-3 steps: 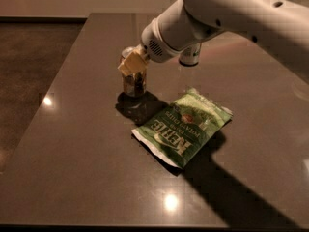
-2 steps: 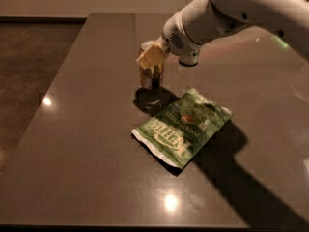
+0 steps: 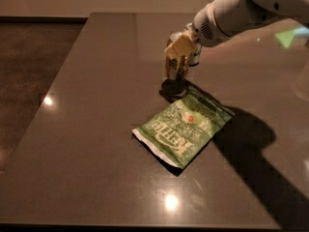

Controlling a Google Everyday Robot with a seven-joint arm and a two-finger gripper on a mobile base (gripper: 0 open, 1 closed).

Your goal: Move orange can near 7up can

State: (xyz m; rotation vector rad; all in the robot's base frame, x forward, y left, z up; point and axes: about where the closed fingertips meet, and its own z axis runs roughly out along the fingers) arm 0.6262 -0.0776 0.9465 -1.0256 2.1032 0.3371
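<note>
My gripper (image 3: 179, 52) is at the end of the white arm that reaches in from the upper right. It is shut on the orange can (image 3: 175, 69). The can is dark orange-gold, upright, and held just above the dark table, with its shadow right below it. The cream-coloured finger pads (image 3: 177, 45) clamp the can's top part. Just behind and to the right, a sliver of the pale 7up can (image 3: 195, 57) shows. It is mostly hidden by the gripper and wrist, and stands very close to the orange can.
A flat green chip bag (image 3: 183, 127) lies on the table just in front of the held can. The dark table (image 3: 96, 129) has its left edge along the brown floor and its front edge near the bottom. The arm's shadow falls to the right of the bag.
The gripper has carried the orange can to the right and a little farther back, from left of the chip bag to behind its far corner.
</note>
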